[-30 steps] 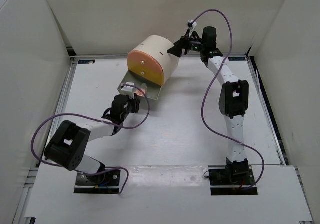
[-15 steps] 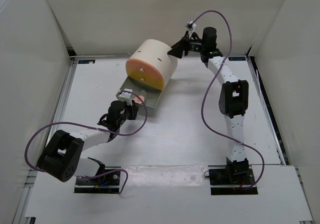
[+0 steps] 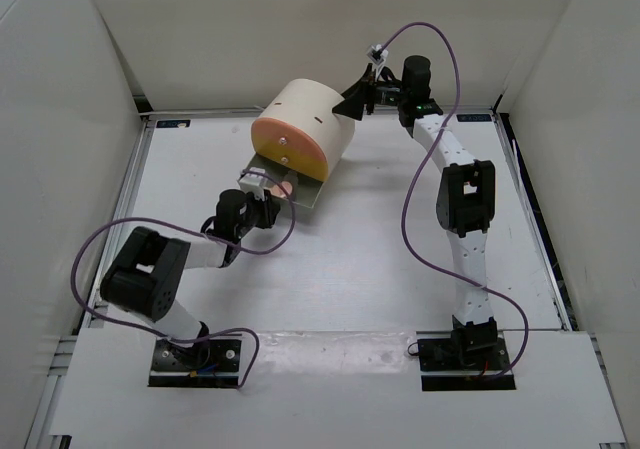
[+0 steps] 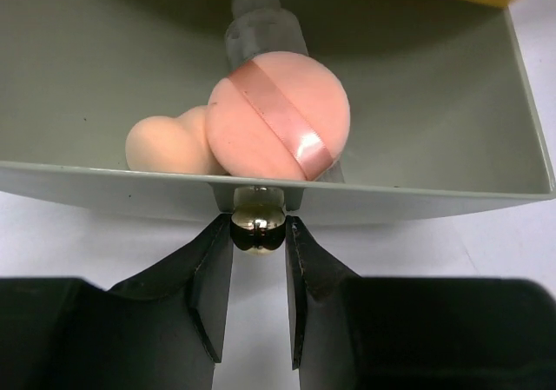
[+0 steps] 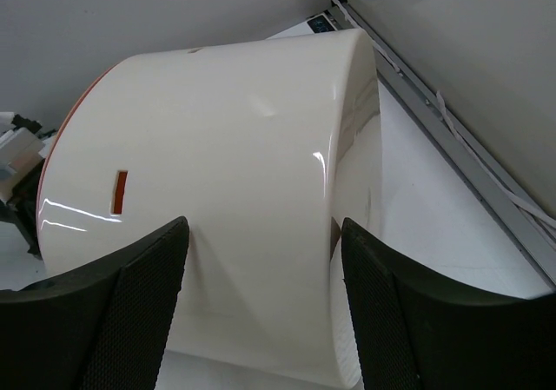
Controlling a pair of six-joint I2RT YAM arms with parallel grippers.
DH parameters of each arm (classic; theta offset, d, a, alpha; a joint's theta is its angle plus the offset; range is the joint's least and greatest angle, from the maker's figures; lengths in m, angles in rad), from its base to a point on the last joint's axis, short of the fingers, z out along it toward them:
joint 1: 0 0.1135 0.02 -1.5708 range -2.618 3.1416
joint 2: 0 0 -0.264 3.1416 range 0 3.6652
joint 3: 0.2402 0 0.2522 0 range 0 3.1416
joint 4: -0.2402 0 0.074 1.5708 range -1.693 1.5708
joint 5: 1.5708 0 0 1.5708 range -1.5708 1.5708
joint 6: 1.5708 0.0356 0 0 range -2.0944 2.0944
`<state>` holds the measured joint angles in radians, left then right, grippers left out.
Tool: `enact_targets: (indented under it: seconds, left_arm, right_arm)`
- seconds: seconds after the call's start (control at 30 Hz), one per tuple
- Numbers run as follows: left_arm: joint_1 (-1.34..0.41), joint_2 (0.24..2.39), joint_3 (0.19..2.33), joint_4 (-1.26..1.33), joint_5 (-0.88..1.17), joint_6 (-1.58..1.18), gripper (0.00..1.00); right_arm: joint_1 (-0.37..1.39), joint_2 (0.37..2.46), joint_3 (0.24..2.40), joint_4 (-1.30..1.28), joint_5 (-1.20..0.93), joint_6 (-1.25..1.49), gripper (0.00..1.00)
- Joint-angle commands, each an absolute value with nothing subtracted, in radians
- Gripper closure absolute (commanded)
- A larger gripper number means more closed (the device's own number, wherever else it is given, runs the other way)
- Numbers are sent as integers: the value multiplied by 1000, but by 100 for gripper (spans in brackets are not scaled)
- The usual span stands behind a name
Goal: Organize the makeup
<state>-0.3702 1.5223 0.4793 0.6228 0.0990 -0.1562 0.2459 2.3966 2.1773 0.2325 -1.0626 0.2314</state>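
A grey-green drawer [image 4: 104,181] stands pulled out from the cream cylinder box [image 3: 308,117]. In it lie a round peach sponge with a shiny band [image 4: 278,116], a second peach sponge [image 4: 161,142] and a clear tube [image 4: 261,25]. My left gripper [image 4: 258,229] is shut on the drawer's gold knob [image 4: 258,218]; it also shows in the top view [image 3: 257,182]. My right gripper [image 5: 263,225] is open, its jaws on either side of the box's rear end [image 5: 226,164], at the back in the top view [image 3: 352,104]. Other makeup is out of view.
The box's orange-yellow front [image 3: 290,147] faces the left arm, with two small knobs on it. White walls close in the table on three sides. A metal rail [image 5: 452,147] runs along the table edge behind the box.
The drawer, drawn further out half a second ago, now sits shorter and closer to the box. My left gripper moved down with the knob and its elbow swung inward. The right arm barely moved.
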Motion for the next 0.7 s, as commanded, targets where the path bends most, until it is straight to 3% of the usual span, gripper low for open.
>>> enact_targets:
  seconds: [0.0,0.37,0.43,0.53,0.57,0.63,0.67]
  left_arm:
    - [-354,1590,587,822,230,-147,91]
    - [-344,1803,794,920,258,-189,91]
    - [-345,1865,853,916,258,-222,87]
    - [-345,1911,903,922,232,-287,56]
    - [-345,1917,908,925,236,-290,55]
    - [-347,1908,911,914,209,-305,43]
    - [-347,1896,907,904,184,-311,12]
  right_arm:
    - [264,2393,2178,276,-1152,258,28]
    - [264,2405,2174,213,-1157,227,28]
    - [267,2399,2175,146,-1134,175,28]
    - [276,2375,2168,37,-1065,56,28]
    - [273,2369,2164,22,-1055,43,28]
    - [273,2353,2143,11,-1043,31,28]
    - [273,2338,2135,11,-1037,25,28]
